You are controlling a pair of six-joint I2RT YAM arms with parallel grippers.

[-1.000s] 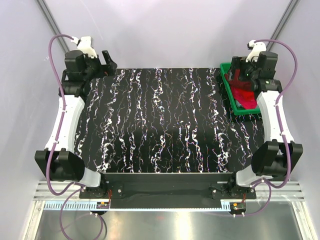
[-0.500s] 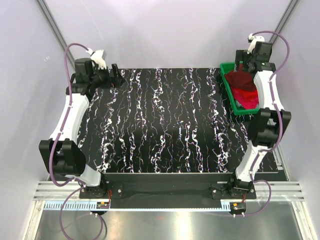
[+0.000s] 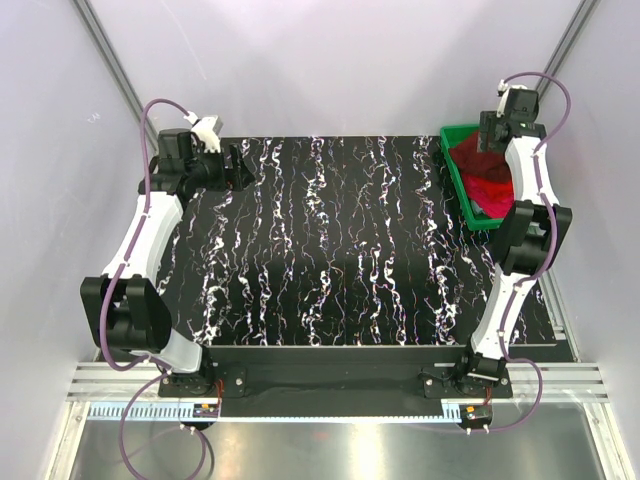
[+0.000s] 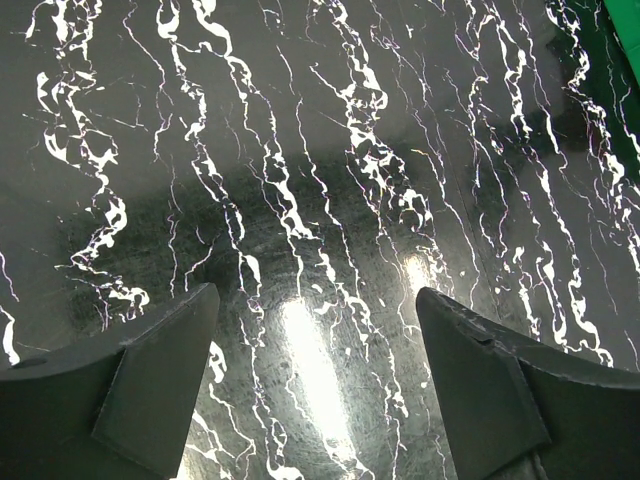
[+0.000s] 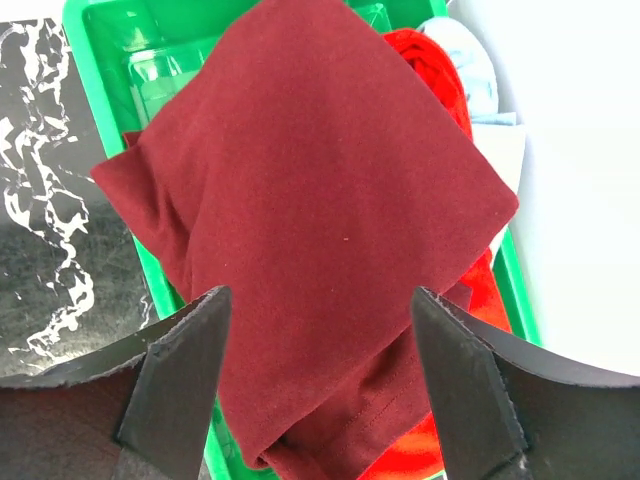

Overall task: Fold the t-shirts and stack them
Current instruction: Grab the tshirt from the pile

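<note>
The t-shirts lie heaped in a green bin [image 3: 452, 170] at the table's back right corner. A dark maroon shirt [image 5: 320, 190] [image 3: 468, 156] is on top, with a bright red one [image 5: 425, 60] [image 3: 490, 188] under it and a pink-magenta bit [image 3: 497, 207] at the near end. My right gripper [image 5: 318, 300] [image 3: 489, 134] hangs open just above the maroon shirt, its fingers to either side of the fold and nothing between them. My left gripper [image 4: 315, 295] [image 3: 243, 163] is open and empty over the black marbled table [image 3: 330, 250] near its back left corner.
The green bin's rim [image 5: 85, 20] runs close by the right gripper's fingers. A pale blue-white item [image 5: 462, 70] lies at the bin's far side. White walls enclose the table on three sides. The bin's corner [image 4: 628, 20] shows in the left wrist view.
The right arm has straightened and lowered its gripper to the bin's far end, above the maroon shirt. The left gripper has moved right, in over the table's back left.
</note>
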